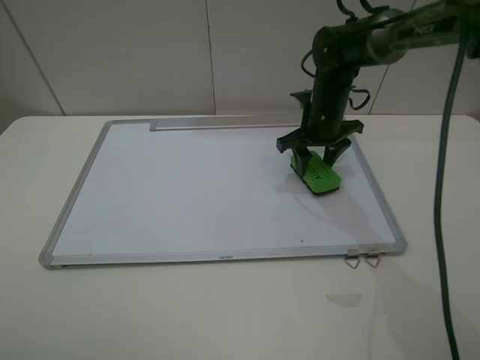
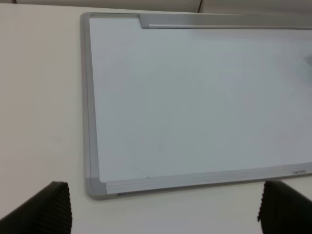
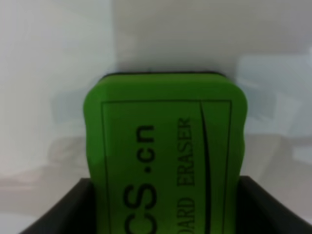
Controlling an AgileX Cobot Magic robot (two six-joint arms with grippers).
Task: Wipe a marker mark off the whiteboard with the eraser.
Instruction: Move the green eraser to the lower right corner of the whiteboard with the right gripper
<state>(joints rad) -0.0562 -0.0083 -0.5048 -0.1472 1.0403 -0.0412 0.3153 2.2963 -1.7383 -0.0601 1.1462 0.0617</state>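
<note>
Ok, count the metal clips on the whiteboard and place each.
2. Both hang from the near edge of the whiteboard, by its right corner: the left clip and the right clip. The arm could hide others.

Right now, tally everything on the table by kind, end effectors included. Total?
whiteboard: 1
eraser: 1
metal clips: 2
end effectors: 2, the left end effector open, the right end effector shut on the eraser
Total: 6
</note>
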